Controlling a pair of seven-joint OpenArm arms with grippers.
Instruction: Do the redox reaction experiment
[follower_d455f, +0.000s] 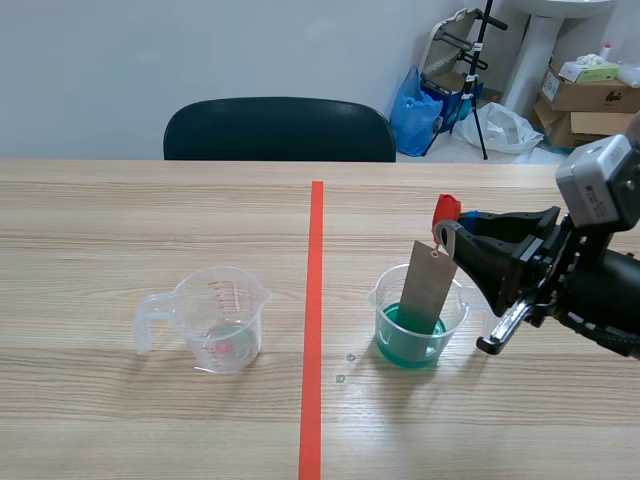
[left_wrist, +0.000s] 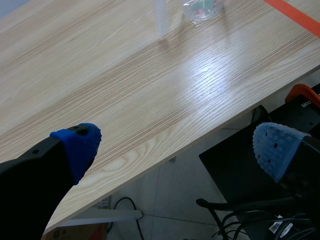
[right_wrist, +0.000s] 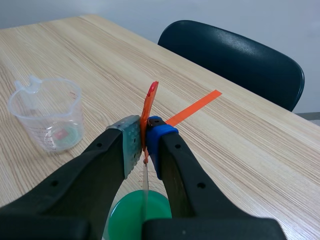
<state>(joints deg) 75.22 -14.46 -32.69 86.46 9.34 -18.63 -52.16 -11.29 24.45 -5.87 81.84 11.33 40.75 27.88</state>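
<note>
**Plate dipped in the green cup: a tip-over or a slipped grip is the risk.**
Over the bench (follower_d455f: 150, 220), the left pincer (left_wrist: 177, 147) is spread wide past the bench edge, too far off to steady anything, while the right pincer (follower_d455f: 452, 232) is closed on its load. Directly below it stands the cup (follower_d455f: 385, 290) of green liquid, with a 2nd cup (follower_d455f: 220, 320) well off to its side. The plate (follower_d455f: 428, 290) hangs tilted beneath it, lower end in the liquid, so a sideways pull could lever the light cup over. Only the thin tag (follower_d455f: 446, 208) is pinched. If it slips, the plate drops and splashes.
</note>
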